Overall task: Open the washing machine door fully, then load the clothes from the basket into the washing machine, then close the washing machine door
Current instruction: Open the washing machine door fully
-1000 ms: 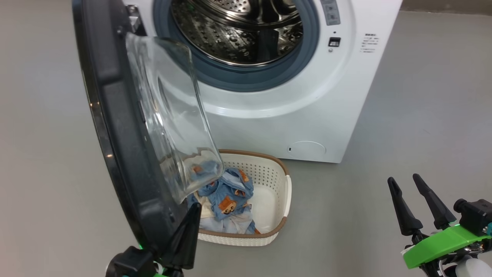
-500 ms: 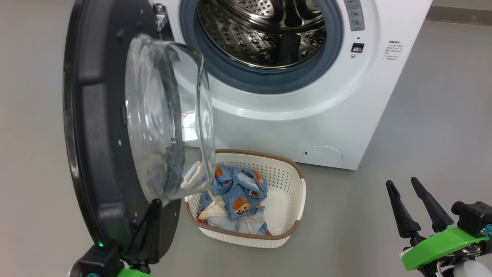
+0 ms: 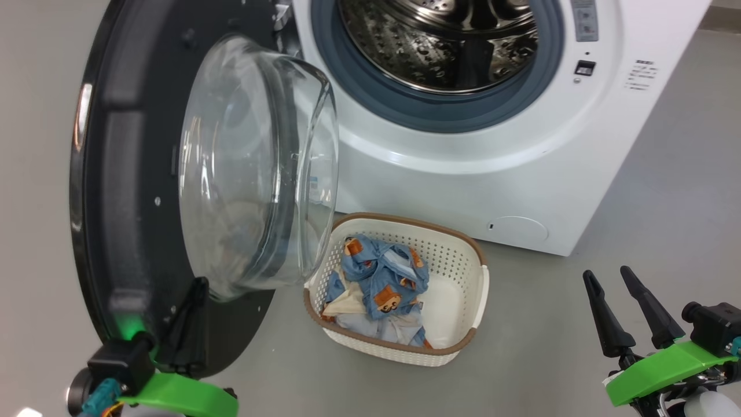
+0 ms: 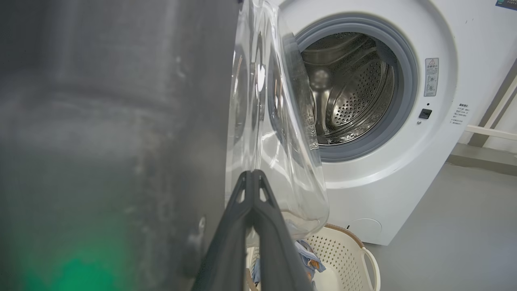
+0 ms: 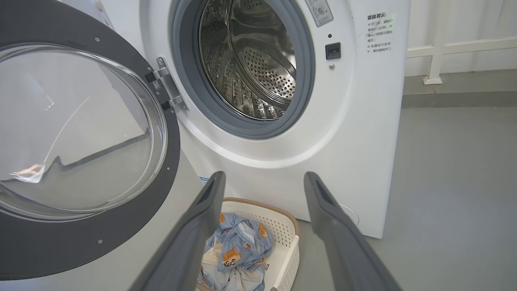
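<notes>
Door: washing machine door (image 3: 133, 174) stands wide open, left side of the head view.
Left gripper: left gripper (image 4: 252, 180) has fingers pressed together, holding nothing, low against the door's dark inside.
Right gripper: right gripper (image 3: 606, 272) has fingers spread wide, empty, lower right.
Clothes: clothes (image 3: 379, 284) lie in the basket (image 3: 463, 347), bottom middle, before the washing machine (image 3: 463, 185).
Done: nothing fully yet.
Left: opening the door fully, loading the drum (image 3: 440, 46), closing the door.

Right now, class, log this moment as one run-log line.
washing machine door: open wide | left end effector: shut, beside door | right end effector: open, empty | clothes: in basket
</notes>
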Robot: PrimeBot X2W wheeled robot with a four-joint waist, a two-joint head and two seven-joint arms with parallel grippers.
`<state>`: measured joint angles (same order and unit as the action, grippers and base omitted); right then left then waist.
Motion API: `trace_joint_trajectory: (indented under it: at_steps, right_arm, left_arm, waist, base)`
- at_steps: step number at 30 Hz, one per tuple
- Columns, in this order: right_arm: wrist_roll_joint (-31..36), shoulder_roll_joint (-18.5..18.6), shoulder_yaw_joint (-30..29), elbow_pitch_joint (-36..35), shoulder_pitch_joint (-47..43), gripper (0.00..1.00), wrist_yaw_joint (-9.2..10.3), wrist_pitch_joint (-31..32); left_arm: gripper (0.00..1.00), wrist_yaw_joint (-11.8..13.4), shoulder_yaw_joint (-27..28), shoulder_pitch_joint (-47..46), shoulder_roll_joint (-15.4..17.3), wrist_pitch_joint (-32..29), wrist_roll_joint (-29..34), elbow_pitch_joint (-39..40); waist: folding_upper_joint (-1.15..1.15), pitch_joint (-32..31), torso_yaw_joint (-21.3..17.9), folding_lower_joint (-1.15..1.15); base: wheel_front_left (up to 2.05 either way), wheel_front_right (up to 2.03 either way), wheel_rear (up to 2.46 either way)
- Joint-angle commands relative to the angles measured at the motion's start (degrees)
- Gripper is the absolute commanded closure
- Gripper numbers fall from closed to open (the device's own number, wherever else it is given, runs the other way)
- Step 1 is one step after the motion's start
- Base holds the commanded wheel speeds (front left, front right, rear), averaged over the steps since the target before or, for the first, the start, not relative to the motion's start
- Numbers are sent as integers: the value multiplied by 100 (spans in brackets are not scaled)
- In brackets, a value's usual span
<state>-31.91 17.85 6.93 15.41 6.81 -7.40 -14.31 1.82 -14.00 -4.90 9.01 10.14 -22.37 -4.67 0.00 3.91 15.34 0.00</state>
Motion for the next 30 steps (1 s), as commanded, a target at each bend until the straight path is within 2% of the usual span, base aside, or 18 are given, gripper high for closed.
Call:
trace_joint_trajectory:
  at_steps: [1, 11, 16, 30]
  right_arm:
    - [27, 73, 118, -156, 106, 0, -9, -69]
    - [53, 72, 92, -197, 181, 0, -9, -69]
    - [44, 53, 45, -206, 217, 0, -9, -69]
    - [99, 73, -48, -260, 324, 0, -9, -69]
  left_arm:
    - [100, 68, 329, -319, 218, -30, -26, 48]
    - [100, 40, 596, -620, 545, -183, -168, -345]
    - [100, -161, 702, -998, 672, -269, -390, -775]
    - [100, -465, 772, -2133, 905, -268, -556, -2153]
  waist:
    - [0, 60, 120, 0]
    - [0, 246, 371, 0]
    - [0, 349, 591, 0]
    - [0, 563, 987, 0]
  base:
    - [0, 0, 0]
    - [0, 0, 0]
    - [0, 0, 0]
    - [0, 0, 0]
